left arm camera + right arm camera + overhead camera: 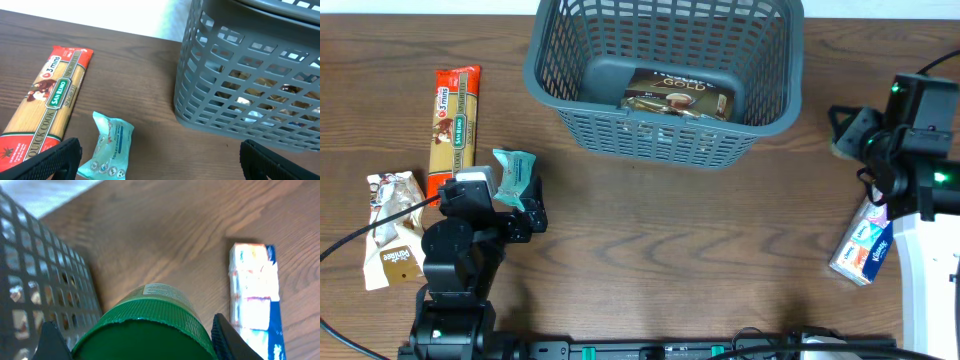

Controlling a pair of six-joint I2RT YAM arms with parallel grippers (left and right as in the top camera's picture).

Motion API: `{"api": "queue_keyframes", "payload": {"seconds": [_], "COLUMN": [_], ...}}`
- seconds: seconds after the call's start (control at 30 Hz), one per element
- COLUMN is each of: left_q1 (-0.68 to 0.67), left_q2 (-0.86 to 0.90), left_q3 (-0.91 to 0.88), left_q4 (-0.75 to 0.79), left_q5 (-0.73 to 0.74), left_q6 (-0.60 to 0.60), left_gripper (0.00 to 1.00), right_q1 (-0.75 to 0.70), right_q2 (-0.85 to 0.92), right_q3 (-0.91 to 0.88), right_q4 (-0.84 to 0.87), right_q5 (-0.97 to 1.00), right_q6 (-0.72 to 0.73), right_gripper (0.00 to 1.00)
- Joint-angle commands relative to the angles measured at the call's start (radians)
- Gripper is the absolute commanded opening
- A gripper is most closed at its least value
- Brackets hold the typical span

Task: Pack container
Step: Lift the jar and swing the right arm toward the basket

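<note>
Near the front-left corner of the dark wooden table [650, 250], the left gripper [160, 145] hangs with its fingers wide apart above a small teal wipes packet [107, 147]. By the right edge, the right gripper [137, 337] is clamped on a green-lidded round jar [150, 310]. The jar probably needs lifting well clear of the thick rim of the large grey-blue lattice plastic basket [660, 135], which sits mid far edge. It could then be lowered beside the gold-brown packet [678, 95] inside.

This looks like a robotics lab bench, not a home or a shop. A left arm [455, 265] and a right arm [920, 160] are fixed at a wood-grain table [650, 250], with a black cable [355, 245] trailing off and green lights [896, 89] glowing on one. Groceries lie about like props: spaghetti [454, 120], tissues [865, 245], a jar [145, 325], a basket [660, 140].
</note>
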State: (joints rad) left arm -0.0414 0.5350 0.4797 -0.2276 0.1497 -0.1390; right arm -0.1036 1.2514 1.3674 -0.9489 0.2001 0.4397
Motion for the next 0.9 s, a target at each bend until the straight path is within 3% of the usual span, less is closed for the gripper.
{"api": "queue_keyframes", "payload": {"seconds": [0.0,0.5,0.87], "left_q1": [-0.003,-0.003,-0.003], "left_q2": [-0.001,-0.001,-0.001], "left_q3": [0.028,0.028,0.028], "left_q4": [0.004,0.004,0.004], "left_q5": [-0.012,-0.011,-0.012], "left_q6": [-0.012,-0.012,-0.012], "left_gripper": [0.99,0.99,0.98], "right_q1": [-0.009,0.012,0.208], "right_q2": [-0.023,0.110,0.311], "right_q3": [0.076,0.433,0.706], "right_q4": [0.016,0.040,0.041], "right_q5": [0.035,-0.126,-0.216], "right_q6": [-0.026,-0.190,-0.394], "right_gripper": [0.01,0.01,0.01]}}
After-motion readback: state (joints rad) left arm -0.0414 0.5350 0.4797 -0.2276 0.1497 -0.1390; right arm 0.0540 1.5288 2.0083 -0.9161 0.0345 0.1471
